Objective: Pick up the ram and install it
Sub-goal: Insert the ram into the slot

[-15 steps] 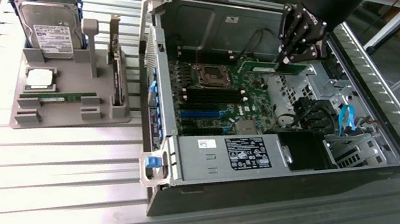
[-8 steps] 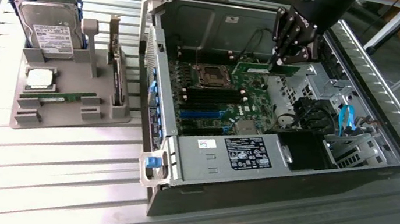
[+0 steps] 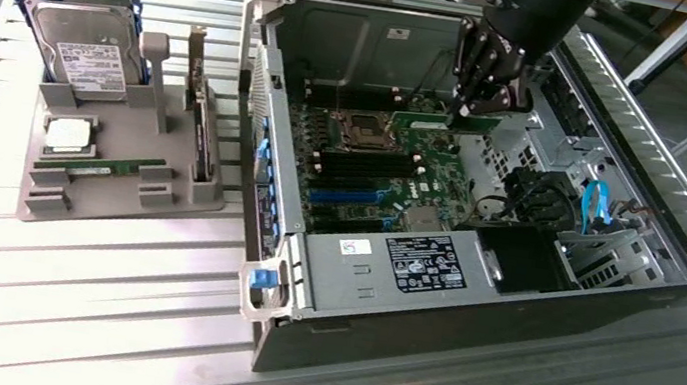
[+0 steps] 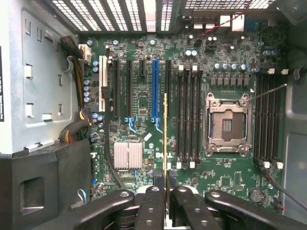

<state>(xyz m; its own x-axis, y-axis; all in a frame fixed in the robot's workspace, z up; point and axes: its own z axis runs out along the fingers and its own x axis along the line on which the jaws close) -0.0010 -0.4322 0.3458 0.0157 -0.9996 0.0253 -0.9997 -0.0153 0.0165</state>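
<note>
Ram (image 4: 165,139) is clamped between the inner fingers (image 4: 152,203) of your gripper (image 4: 165,191). It is held inside the open computer case (image 3: 344,289), above the motherboard (image 4: 144,103) and not yet in any slot. In the wrist view you see it edge-on. It runs parallel to the slots, over the strip between the blue expansion slot (image 4: 155,86) and the bank of black memory slots (image 4: 188,115) beside the empty processor socket (image 4: 228,124).

The step in hand looks like lining up. Shift sideways until the ram's edge sits directly over one black slot, and keep it upright and parallel. Check that the white latches (image 4: 180,165) at the slot ends are swung out; from these views you cannot tell whether they are. Match the notch to the slot's key, come straight down and press evenly. A tilted stick would probably jam or strain the board.

Seen edge-on, the ram is a thin, straight, gold-yellow line. In the exterior view it is a flat green strip under the dark fingers. A second green stick (image 3: 98,166) lies on the grey tray (image 3: 114,196), well apart from the case.
</note>
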